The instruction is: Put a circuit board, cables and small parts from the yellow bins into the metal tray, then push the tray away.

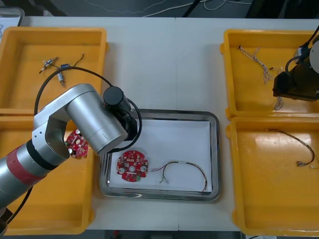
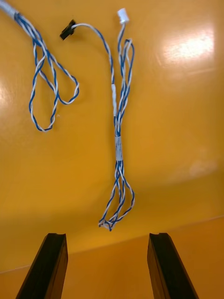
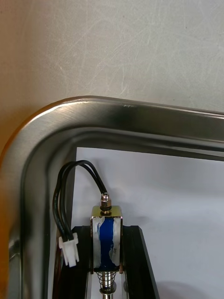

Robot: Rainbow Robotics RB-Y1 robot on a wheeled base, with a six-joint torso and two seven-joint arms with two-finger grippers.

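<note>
My left gripper [image 3: 107,232] is shut on a small metal part [image 3: 106,245] with a blue body, a spring, and black wires ending in a white plug. It hangs just inside the far-left corner of the metal tray [image 3: 116,121], over its white inside. In the front view the left arm [image 1: 94,119] covers that corner of the tray [image 1: 215,149]. A red circuit board [image 1: 132,166] and a thin cable [image 1: 184,171] lie in the tray. My right gripper [image 2: 107,266] stands open above a twisted blue and white cable [image 2: 119,140] in the far right bin [image 1: 234,74].
A second twisted cable [image 2: 44,84] lies beside the first. The far left bin [image 1: 15,55] holds small metal parts [image 1: 54,67]. Another circuit board [image 1: 78,143] sits in the near left bin. The near right bin [image 1: 249,199] holds a cable [image 1: 298,145].
</note>
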